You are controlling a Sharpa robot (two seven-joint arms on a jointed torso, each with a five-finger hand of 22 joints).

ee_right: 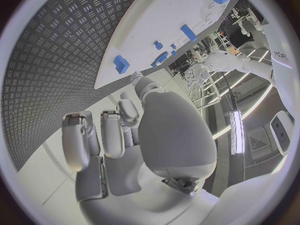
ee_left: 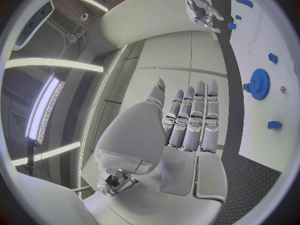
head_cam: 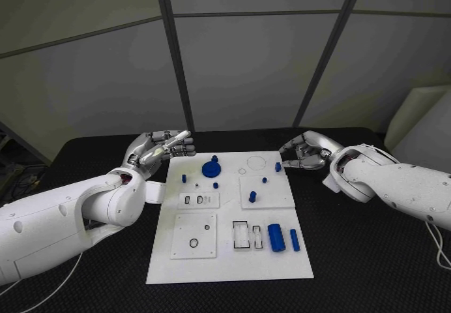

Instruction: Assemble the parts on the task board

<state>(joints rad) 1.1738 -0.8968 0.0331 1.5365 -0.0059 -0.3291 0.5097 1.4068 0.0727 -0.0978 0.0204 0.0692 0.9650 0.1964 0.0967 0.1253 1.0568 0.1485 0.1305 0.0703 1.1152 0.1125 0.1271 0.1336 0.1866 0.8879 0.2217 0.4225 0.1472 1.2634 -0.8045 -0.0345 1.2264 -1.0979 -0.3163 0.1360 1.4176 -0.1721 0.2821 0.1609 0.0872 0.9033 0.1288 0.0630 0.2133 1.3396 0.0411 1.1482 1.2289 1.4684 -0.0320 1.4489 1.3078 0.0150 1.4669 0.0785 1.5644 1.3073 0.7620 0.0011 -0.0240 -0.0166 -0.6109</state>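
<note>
— So, where are the hands?

— Both hang over the far end of the table (head_cam: 85, 153). The left hand (head_cam: 160, 149) is just off the board's (head_cam: 230, 261) far left corner, and the right hand (head_cam: 305, 153) is just off its far right corner.

— Is either one holding anything?

— No. In the left wrist view the left hand's fingers (ee_left: 190, 117) lie straight, side by side, with nothing in the palm; it is empty and spread flat. The right hand's fingers (ee_right: 94, 140) are curled closed, but they hold nothing, so it is empty too.

— And the parts?

— All on the board. A gear (head_cam: 212, 169) sits near the far edge, towards the left, with a small peg (head_cam: 215, 158) just beyond it. Another peg (head_cam: 278, 167) stands near the far right, close to the right hand. A small piece (head_cam: 183, 177) lies left of the gear, and another (head_cam: 215, 185) just nearer than it. One more peg (head_cam: 253, 195) stands on the raised square panel at the right middle.

— What about the near end?

— A thick cylinder (head_cam: 276, 237) lies lengthwise beside two rectangular slots (head_cam: 242, 235), and a thin bar (head_cam: 295, 239) lies just to its right, apart from it. The near left panel (head_cam: 195, 235) carries two small rings.

— Is either hand touching a part?

— No, both are off the board's edge.
</note>
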